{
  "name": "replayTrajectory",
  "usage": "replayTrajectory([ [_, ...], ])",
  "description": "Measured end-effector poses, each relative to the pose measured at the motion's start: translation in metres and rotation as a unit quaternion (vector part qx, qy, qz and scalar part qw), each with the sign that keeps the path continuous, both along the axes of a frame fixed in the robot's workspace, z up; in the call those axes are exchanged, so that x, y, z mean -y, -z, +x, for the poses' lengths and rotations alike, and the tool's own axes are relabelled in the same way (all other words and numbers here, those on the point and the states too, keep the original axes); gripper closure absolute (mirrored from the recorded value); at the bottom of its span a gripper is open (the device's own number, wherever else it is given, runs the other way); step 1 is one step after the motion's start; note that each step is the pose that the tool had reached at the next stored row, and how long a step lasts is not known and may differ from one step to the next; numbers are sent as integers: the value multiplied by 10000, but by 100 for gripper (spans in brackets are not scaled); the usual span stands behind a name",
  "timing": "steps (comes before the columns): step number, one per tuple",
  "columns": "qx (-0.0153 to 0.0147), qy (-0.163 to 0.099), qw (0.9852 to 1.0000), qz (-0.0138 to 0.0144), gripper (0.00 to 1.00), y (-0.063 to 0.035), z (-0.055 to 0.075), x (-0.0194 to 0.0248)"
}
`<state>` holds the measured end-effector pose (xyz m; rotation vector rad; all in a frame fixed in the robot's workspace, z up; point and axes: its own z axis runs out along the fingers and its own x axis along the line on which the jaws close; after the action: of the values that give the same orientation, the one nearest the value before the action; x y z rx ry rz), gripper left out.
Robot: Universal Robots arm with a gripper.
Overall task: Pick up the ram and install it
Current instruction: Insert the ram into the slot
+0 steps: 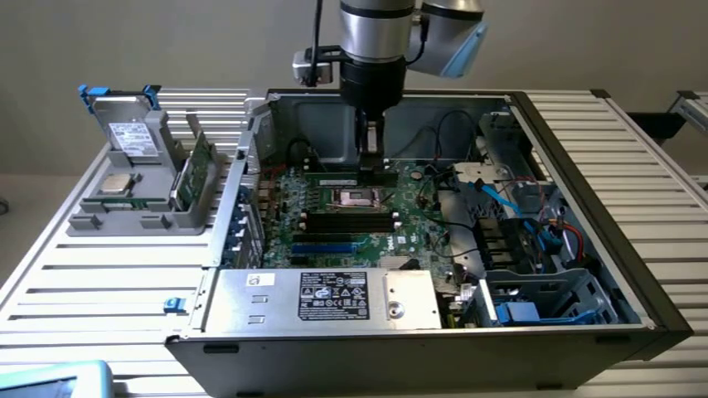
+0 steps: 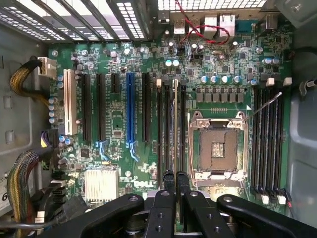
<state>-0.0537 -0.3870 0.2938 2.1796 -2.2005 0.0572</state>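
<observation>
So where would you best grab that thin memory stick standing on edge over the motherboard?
Probably mid-length on its upper long edge, pinching the two flat faces, coming straight down from above. The ram stands on edge, thin and long, with slots close alongside and the processor socket beside it, so only the top looks free. The gripper is shut on it from above.

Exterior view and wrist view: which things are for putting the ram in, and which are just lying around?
For the job:
- gripper, shut on the ram
- black memory slots lined up with it
- open computer case

Just lying about:
- grey drive
- silver processor chip
- grey holder they sit in, beside the case
</observation>
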Motion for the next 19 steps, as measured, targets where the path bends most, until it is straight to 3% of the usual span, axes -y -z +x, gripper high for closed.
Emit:
replayTrajectory([
  [3,1,0,10000,1,87,19,-1,27],
  [19,0,-20,10000,-12,87,291,-1,59],
])
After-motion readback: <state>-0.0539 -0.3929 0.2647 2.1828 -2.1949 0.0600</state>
